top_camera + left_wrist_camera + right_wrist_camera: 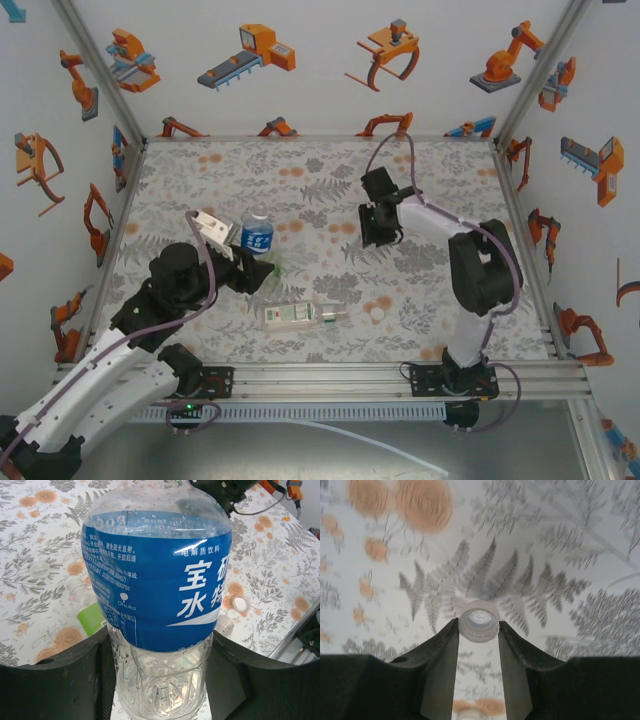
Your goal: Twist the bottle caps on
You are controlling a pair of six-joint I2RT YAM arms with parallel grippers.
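Observation:
My left gripper (pixel 160 680) is shut on the clear lower body of the squat blue-labelled bottle (pixel 155 580), one black finger on each side. From above, that bottle (pixel 257 234) stands upright at the left gripper (pixel 247 262). The green-labelled bottle (pixel 275 268) lies just in front of it, its green label (pixel 92 617) showing past the blue one. The longer white-labelled bottle (pixel 298 315) lies on its side near the front. My right gripper (pixel 478 626) is shut on a small white cap (pixel 478 621), pinched between the fingertips above the mat. Another white cap (pixel 378 312) lies loose on the mat.
The floral mat (pixel 330 180) covers the table, walled in by panels with orange robot pictures. An aluminium rail (pixel 330 378) runs along the near edge. The right arm (pixel 480 265) reaches in from the right, its gripper (pixel 378 225) near the mat's middle.

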